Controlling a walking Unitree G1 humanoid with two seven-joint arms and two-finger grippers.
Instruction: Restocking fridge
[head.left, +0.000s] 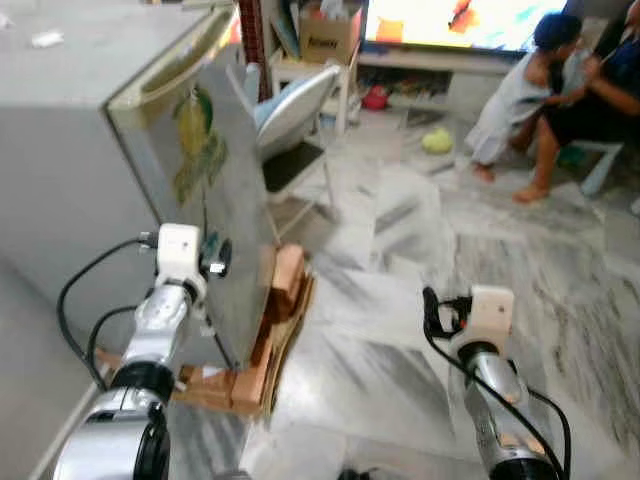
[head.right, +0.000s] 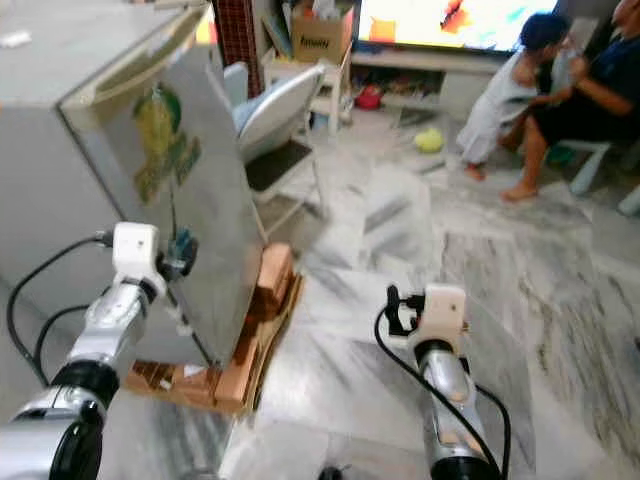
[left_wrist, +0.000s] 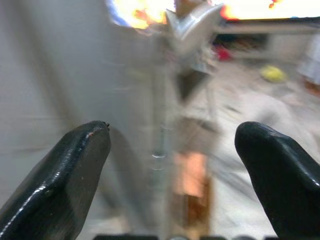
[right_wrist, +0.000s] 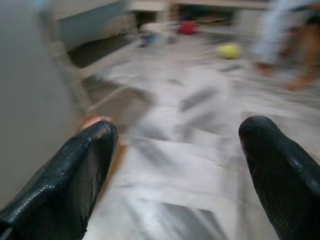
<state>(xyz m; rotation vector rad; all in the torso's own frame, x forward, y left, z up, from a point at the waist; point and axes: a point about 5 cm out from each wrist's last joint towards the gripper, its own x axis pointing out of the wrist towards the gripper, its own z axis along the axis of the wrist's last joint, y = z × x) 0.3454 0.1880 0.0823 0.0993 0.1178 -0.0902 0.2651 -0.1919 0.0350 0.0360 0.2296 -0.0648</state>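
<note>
The fridge (head.left: 120, 180), a grey box with a green and yellow sticker (head.left: 195, 140) on its door, takes up the upper left of the head views and stands on a low stack of bricks and cardboard (head.left: 265, 340) at lower centre-left. Nearest the camera, the left gripper (left_wrist: 170, 165) is raised at the lower left of the frame, close to the door's front edge; in its wrist view the two black fingers (left_wrist: 65, 175) stand wide apart, holding nothing, with the door's blurred vertical edge lying between them but apart from both. The right gripper (right_wrist: 177, 170) hangs at the lower right of the head views over the grey marble floor (head.left: 400, 300), well apart from the fridge; its fingers are likewise spread and hold nothing, with bare floor between them. Just past the fridge door, at upper centre, a grey folding chair (head.left: 295, 120) stands near the door's far edge, in the path the door would swing. Farther back are a cardboard box (head.left: 330, 35) on a white shelf, a bright screen (head.left: 450, 20) along the top, and a small yellow thing (head.left: 437, 141) on the floor. At the upper right, one person sits and a child stands by the far wall.
</note>
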